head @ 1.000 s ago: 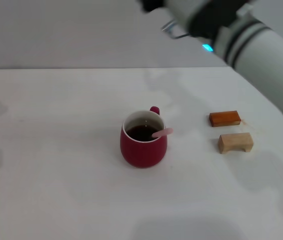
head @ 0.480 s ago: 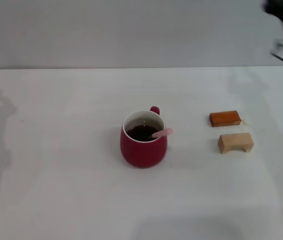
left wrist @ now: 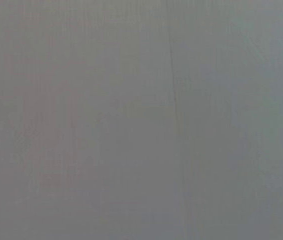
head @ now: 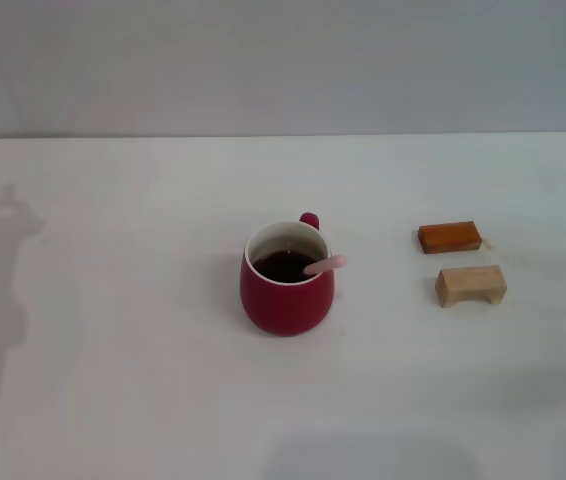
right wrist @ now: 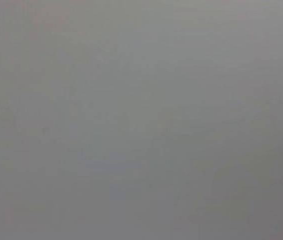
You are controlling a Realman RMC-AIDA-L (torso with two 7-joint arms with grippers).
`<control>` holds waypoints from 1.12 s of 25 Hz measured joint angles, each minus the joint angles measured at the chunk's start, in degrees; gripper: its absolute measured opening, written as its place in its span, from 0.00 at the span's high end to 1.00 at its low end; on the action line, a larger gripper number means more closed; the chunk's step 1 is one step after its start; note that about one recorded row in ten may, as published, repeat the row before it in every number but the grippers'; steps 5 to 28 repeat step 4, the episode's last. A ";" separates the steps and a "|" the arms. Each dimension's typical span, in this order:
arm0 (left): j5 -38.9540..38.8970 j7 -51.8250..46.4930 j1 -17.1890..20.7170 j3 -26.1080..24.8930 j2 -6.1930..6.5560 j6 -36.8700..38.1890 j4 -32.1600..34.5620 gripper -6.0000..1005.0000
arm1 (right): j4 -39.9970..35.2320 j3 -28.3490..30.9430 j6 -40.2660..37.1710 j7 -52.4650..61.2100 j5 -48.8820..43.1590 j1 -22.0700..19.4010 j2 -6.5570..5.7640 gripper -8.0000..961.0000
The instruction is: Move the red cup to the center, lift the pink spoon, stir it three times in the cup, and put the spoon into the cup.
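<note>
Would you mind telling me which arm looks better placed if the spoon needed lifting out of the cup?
Probably right: the pink spoon handle leans over the red cup rim toward the robot's right. Neither gripper is in view.

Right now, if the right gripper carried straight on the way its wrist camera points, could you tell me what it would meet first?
Probably only a plain grey surface, which fills the right wrist view; its distance is unclear. The right gripper is out of the head view, away from the red cup and the pink spoon.

Three things stand on the surface [head: 113, 380]: the red cup [head: 286, 290] near the middle with the pink spoon [head: 324, 265] leaning over its rim, and an orange-brown block [head: 450, 237] and a tan block [head: 471, 285] close together to its right.
</note>
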 joint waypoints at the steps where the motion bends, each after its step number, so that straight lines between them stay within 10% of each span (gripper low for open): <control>1: -0.20 -0.27 0.40 -0.46 -0.01 0.01 -0.02 1.00 | -2.82 0.94 -0.28 0.12 0.13 0.16 -0.13 0.65; 28: -0.25 -0.67 0.65 -0.53 -0.01 0.01 -0.24 1.00 | -5.40 1.60 -0.41 0.19 0.13 0.67 -0.24 0.65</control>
